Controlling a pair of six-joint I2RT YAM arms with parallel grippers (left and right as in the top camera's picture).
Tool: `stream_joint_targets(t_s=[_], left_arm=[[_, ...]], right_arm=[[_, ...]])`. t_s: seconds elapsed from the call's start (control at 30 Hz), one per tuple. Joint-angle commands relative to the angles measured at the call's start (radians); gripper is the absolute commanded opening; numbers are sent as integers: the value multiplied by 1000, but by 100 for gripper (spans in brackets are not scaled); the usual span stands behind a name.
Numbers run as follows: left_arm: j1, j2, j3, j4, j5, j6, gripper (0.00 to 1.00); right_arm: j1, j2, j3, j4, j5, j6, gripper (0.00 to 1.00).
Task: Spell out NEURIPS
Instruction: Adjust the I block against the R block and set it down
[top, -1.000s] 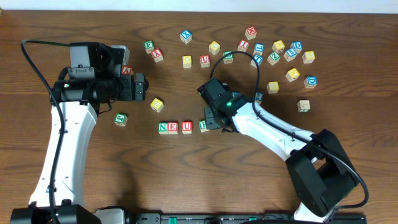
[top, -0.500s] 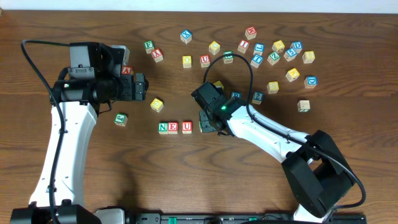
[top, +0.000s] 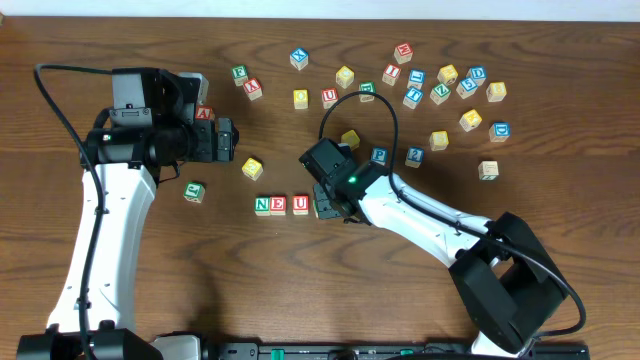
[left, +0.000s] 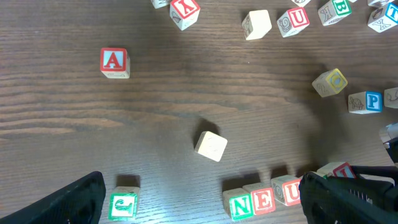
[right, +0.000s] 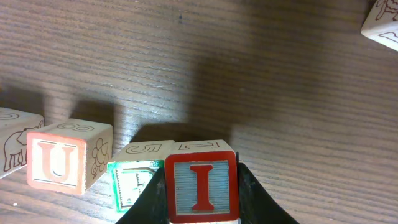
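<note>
Right arm further left, red I between its fingers, beside R

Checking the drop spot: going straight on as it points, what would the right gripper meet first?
The I cube held by the right gripper would likely touch the table first, beside the green cube; depth unclear.

**Wooden alphabet cubes on the counter.** The green N cube, red E cube and red U cube sit in a straight row near the counter's middle, letters up. At the U end stands the green R cube, largely hidden. Just beside it is the red I cube — upright, clamped between the fingers of the right gripper. The blue P cube lies apart, toward the far edge.
</note>
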Motion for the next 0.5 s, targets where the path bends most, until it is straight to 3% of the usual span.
stream_joint_targets(t_s=[0.0,0.47], left_arm=[[2,1,23,0,15,21,98],[2,1,23,0,15,21,98]], right_arm=[[15,25,-2,-4,-16,47,6],[17,25,-2,-3,14,132,4]])
